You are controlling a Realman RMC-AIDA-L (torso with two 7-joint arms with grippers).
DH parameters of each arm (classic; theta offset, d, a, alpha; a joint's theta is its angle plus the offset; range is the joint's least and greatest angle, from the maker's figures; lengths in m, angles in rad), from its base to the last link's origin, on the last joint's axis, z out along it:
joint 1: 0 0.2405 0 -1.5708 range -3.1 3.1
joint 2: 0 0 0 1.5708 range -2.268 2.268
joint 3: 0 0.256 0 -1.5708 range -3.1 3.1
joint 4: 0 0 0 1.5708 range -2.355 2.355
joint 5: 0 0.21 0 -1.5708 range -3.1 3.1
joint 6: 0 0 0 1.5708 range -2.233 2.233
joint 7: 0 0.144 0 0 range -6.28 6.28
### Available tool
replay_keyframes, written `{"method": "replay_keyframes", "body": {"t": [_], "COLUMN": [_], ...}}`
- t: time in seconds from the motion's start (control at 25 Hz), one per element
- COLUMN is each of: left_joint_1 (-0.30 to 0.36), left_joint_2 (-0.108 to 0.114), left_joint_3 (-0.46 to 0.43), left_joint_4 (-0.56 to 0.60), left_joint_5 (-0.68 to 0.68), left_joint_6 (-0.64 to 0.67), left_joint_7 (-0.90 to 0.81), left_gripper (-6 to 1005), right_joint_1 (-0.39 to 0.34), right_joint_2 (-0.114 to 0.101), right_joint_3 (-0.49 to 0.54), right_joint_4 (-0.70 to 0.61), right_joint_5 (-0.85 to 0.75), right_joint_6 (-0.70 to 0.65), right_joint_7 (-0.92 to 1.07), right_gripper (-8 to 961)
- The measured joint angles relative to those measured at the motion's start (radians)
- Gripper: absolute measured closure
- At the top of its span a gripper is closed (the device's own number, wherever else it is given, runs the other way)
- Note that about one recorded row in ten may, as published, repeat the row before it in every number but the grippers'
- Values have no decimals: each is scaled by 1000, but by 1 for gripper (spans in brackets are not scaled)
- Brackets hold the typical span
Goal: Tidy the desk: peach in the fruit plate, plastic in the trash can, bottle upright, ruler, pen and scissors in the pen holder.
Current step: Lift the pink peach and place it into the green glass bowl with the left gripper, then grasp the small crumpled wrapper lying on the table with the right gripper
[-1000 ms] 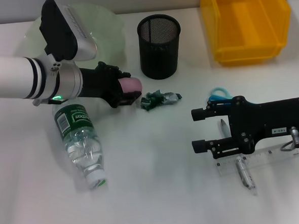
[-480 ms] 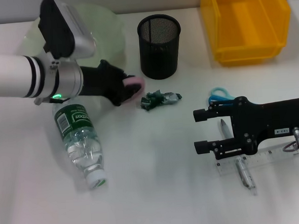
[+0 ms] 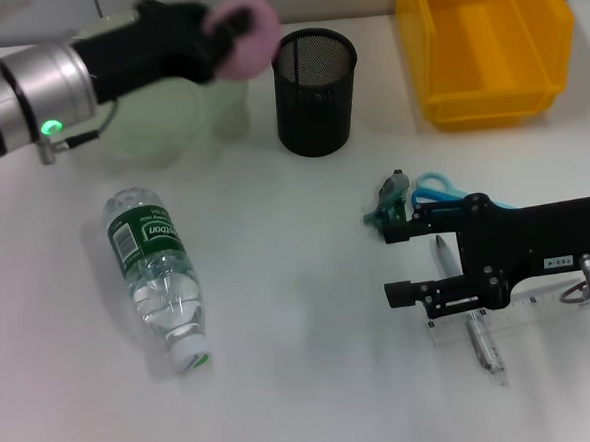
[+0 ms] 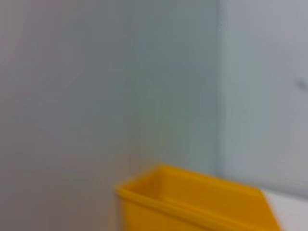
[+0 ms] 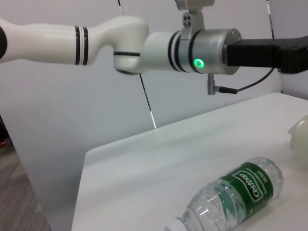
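1. The pink peach (image 3: pixel 245 36) is gripped in the left claw (image 3: pixel 226 35), raised over the pale green fruit plate (image 3: pixel 159 129).
2. Best lowered near the plate's middle before release, lest it roll.
3. The right claw (image 3: pixel 395 254), spread open, has green plastic (image 3: pixel 391 197) by its upper finger.

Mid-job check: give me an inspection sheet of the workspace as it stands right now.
Surface: white table, no spills seen.
Job's things: peach held over the far edge of the green plate; bottle lying on its side; plastic wrapper beside the scissors; pen and ruler flat on the table; pen holder upright; yellow bin at the back.
Clutter: nothing seen.
Grippers: left hand shut on the peach; right hand open, low over the pen and ruler.
Cables: thin black cable at the left wrist.
Surroundings: plain grey wall.
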Motion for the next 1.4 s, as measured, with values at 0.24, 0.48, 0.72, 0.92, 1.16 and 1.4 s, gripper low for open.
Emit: {"method": "replay_keyframes", "body": {"t": [0.24,0.48,0.72,0.92,1.16,1.4], "left_joint_1": [-37,-73,-81,-75,-23,56], "left_joint_2": [-1,-4,-4,-4,17,83], "left_joint_3": [-49,-47,-51,-52,-52,-41], "left_joint_4": [-121,-188,-211,-213,-196,-191], "left_joint_5": [-84,-87,-90,-97,-129,-74], "left_joint_6": [-230,-396,-440,-439,-149,413], "left_joint_7": [69,75,76,70,25,-11], "left_gripper": [875,922,677,573,402,214], "right_joint_1": [-1,0,1,2,10,41], "right_joint_2": [1,2,3,2,-6,-75], "right_joint_3": [0,0,0,1,91,179], "right_joint_4": [0,0,0,0,-4,-31], "right_joint_5": [0,1,9,10,11,13], "right_joint_6": [-13,-15,-10,-9,-24,-137], "right_joint_7": [0,3,3,3,42,222], "right_gripper": [189,189,189,190,190,190]}}
